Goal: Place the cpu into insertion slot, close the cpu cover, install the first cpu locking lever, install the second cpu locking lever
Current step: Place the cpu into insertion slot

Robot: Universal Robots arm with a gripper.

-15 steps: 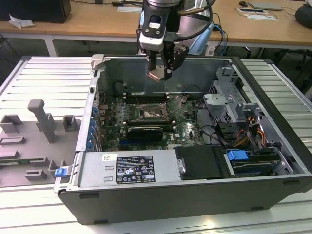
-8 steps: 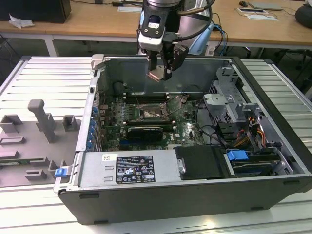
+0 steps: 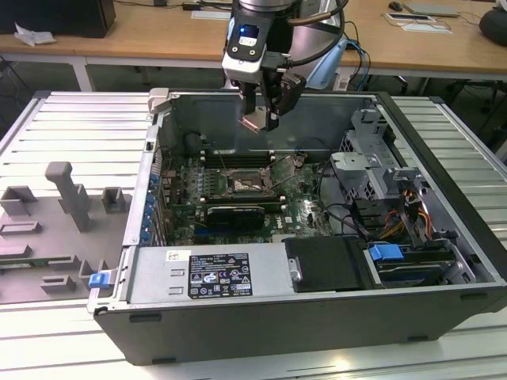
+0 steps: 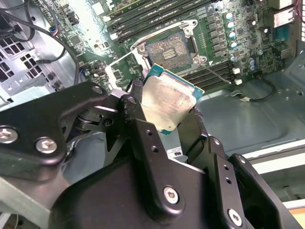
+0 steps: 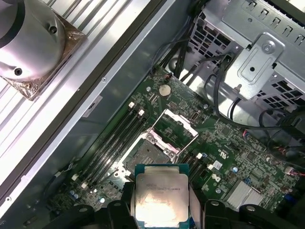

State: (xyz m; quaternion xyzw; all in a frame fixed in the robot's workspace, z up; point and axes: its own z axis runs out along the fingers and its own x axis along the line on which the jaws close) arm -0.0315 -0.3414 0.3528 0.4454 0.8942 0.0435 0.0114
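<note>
Pale silver-tan metal chip: the cpu (image 4: 167, 98), clamped by opposite edges in my hand (image 4: 166, 112), hangs above the open insertion slot (image 4: 169, 47). I judge it light, rigid, fragile underneath; edges are the safe hold.

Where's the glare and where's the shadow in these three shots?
Second wrist view: part of the board washes out white, the cpu gleams pale. First wrist view: the socket sits dimmer than the cpu. Exterior view: the case interior is shaded.
</note>
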